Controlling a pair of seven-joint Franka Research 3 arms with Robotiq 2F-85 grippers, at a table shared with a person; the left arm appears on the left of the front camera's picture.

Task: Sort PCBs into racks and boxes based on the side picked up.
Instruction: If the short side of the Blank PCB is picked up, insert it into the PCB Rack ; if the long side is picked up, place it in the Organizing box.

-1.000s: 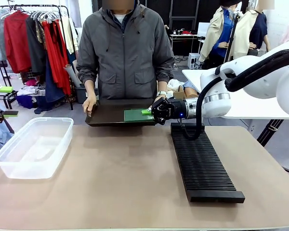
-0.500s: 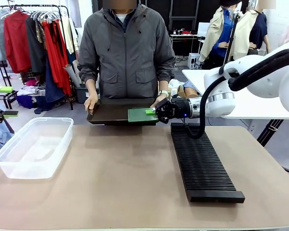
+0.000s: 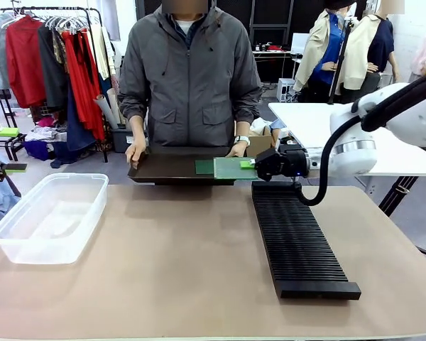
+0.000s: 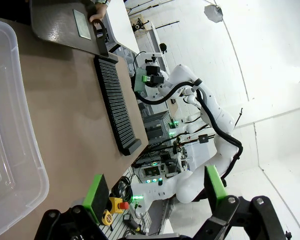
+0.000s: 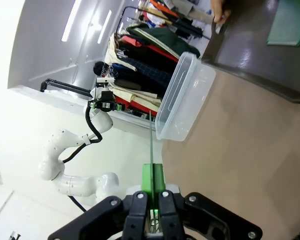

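So, the count: two PCBs, one rack (image 3: 298,238), one clear tub (image 3: 51,253) and one dark tray (image 3: 163,169). A person at the far side holds the tray by both ends, one hand (image 3: 135,151) at its left and the other hand (image 3: 236,150) at its right.

My right arm comes in from the right with the forearm roughly level and the wrist turned so the fingers point sideways, towards the tray. My right gripper (image 3: 247,164) is pressed together on the edge of one PCB (image 3: 231,168), its green pads clamped on the board's right end. That board lies flat in the grip, lifted by the tray's right end and near the far end of the rack. In my right wrist view it runs edge-on as a thin green line straight out from between the pads. The second PCB (image 3: 204,167) lies flat on the tray, just left of the one I hold.

My left arm is off by the tub, away from the boards. My left gripper (image 4: 155,190) has its fingers spread wide, with nothing between them and touching nothing. The tub sits on the table's left side and the rack on the right, well apart.
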